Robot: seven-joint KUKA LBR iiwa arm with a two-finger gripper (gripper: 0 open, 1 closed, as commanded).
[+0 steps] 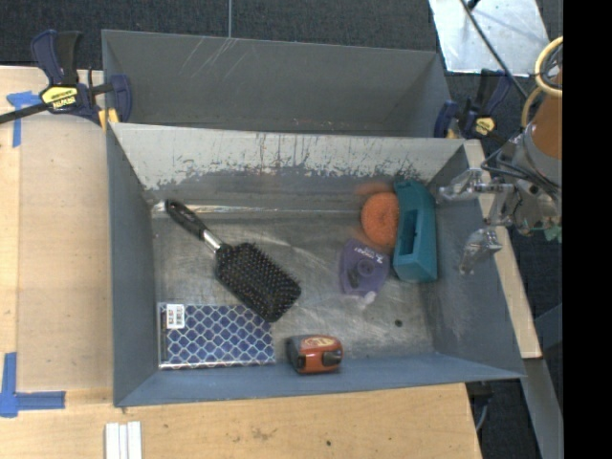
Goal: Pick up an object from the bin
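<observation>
My gripper point(467, 220) hangs over the right sloping wall of the bin point(287, 156), fingers spread with nothing between them. Nearest it, a teal block point(416, 232) lies by that wall, with an orange scrub ball point(379, 215) and a purple piece point(362, 268) just beside it. Well apart lie a black hairbrush point(251, 277), a blue patterned box point(216, 336) and a red tape measure point(314, 353).

wrist: orange cover point(547, 127) | hand point(470, 218): silver metal fingers point(463, 188)
</observation>
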